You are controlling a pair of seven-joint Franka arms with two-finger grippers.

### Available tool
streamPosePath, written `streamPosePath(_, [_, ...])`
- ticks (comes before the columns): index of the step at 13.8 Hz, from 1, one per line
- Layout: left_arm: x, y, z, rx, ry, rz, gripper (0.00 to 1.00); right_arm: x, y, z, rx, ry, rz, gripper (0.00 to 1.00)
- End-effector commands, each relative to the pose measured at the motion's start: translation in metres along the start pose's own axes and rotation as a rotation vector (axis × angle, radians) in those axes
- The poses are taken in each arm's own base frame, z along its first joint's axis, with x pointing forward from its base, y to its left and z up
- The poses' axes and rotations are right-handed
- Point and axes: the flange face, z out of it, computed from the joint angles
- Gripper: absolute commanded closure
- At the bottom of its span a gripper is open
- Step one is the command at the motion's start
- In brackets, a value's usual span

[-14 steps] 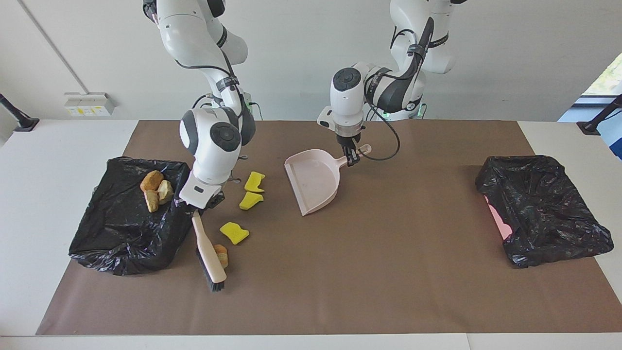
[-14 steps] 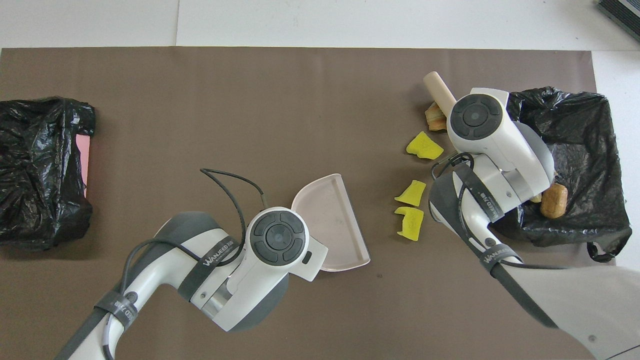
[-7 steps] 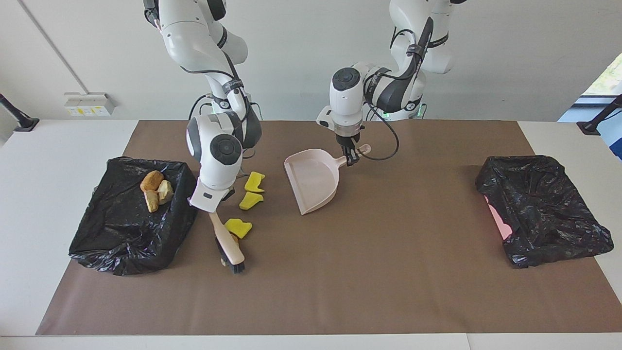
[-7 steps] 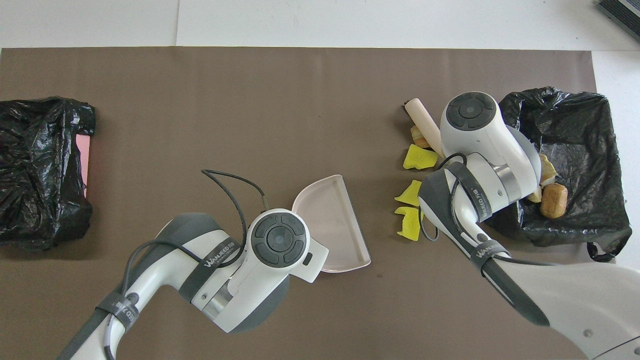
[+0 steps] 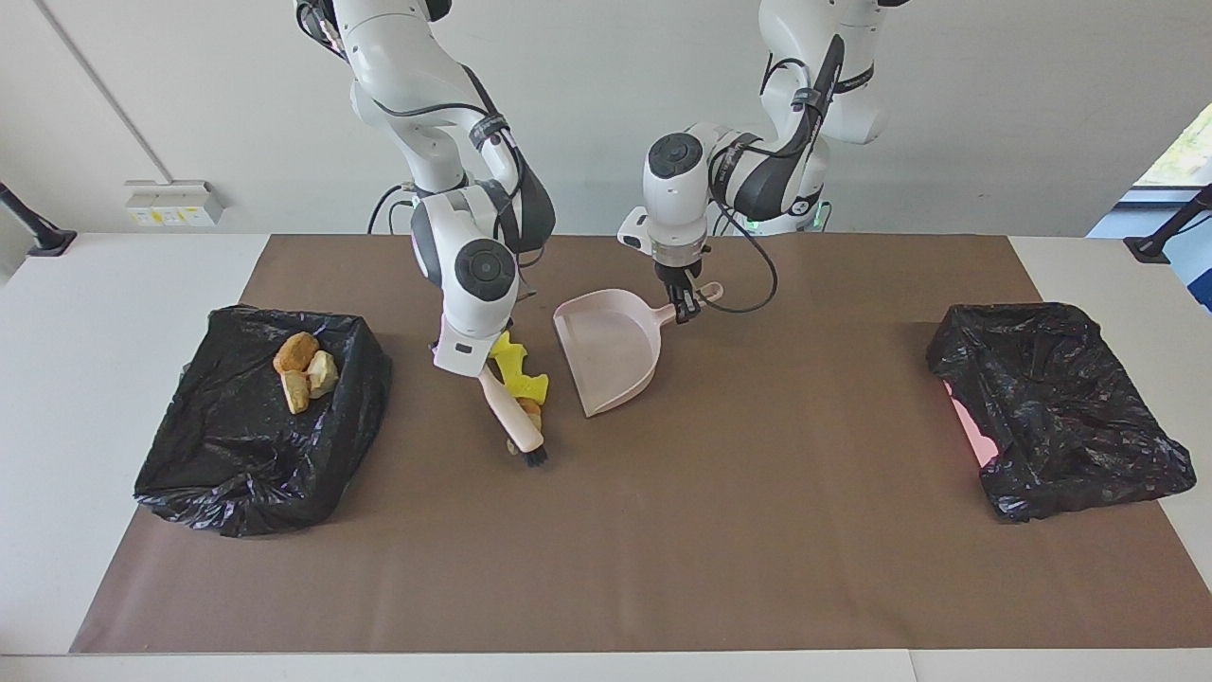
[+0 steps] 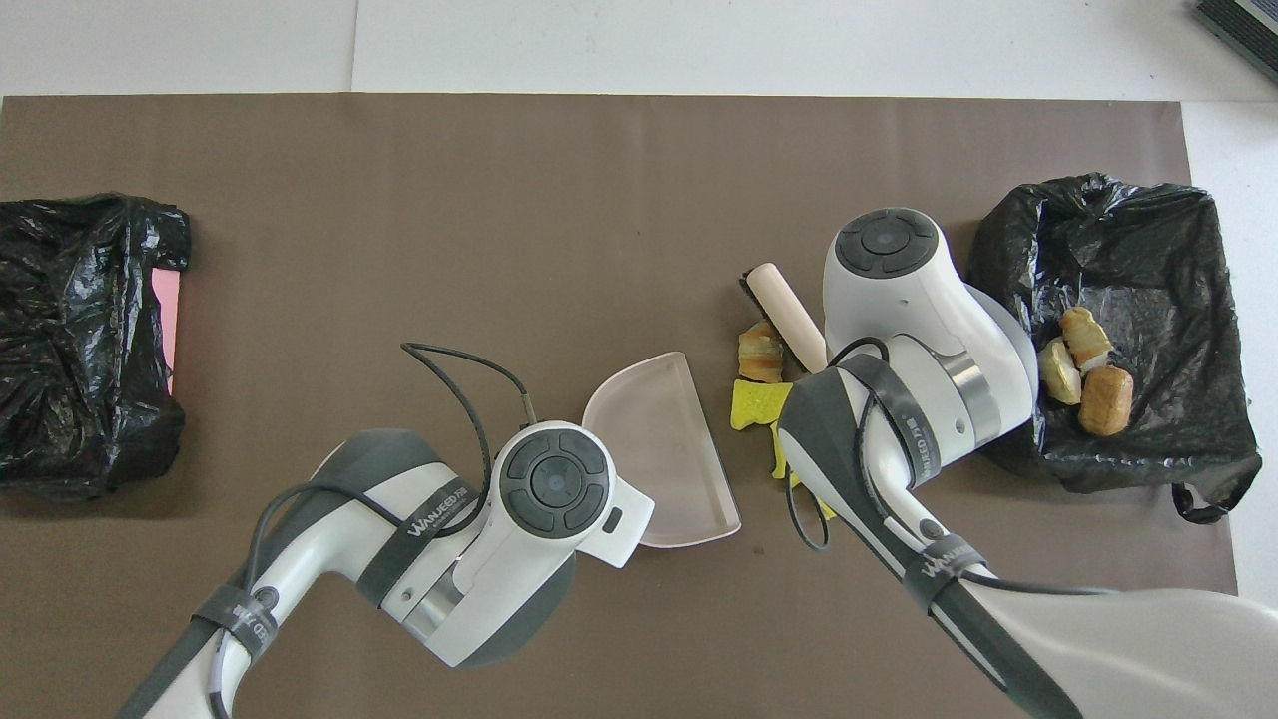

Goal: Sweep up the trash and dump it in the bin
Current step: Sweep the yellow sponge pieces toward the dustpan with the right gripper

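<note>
My right gripper (image 5: 479,369) is shut on the handle of a wooden brush (image 5: 511,417) (image 6: 786,315), whose black bristles rest on the brown mat. Loose trash is bunched against the brush: yellow scraps (image 5: 519,371) (image 6: 756,404) and a tan piece (image 5: 528,409) (image 6: 761,352), just beside the open mouth of the pink dustpan (image 5: 611,350) (image 6: 664,449). My left gripper (image 5: 684,307) is shut on the dustpan's handle, with the pan lying flat. Three tan pieces (image 5: 303,365) (image 6: 1083,369) lie in the black-bagged bin (image 5: 246,445) (image 6: 1148,250) at the right arm's end.
A second black-bagged bin (image 5: 1060,407) (image 6: 80,340) with a pink edge showing stands at the left arm's end of the table. The brown mat (image 5: 757,530) covers the middle of the white table.
My right arm has swept the brush sideways toward the dustpan, pushing the yellow scraps and the tan piece together next to the pan's mouth. The left arm and the dustpan have held still.
</note>
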Motion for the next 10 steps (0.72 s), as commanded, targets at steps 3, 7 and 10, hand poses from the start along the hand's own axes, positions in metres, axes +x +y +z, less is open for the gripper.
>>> streamPosePath(3, [-0.011,0.006,0.001,0.016,-0.002,0.012,1.0,-0.008,0.011,-0.008,-0.059,-0.007,0.178,1.0])
streamPosePath(7, [-0.011,0.006,0.001,0.015,-0.003,0.012,1.0,0.01,-0.035,0.029,-0.061,-0.057,0.097,1.0])
streamPosePath(10, [-0.011,0.006,0.002,0.014,-0.004,0.012,1.0,-0.01,-0.051,0.048,-0.006,-0.099,0.09,1.0])
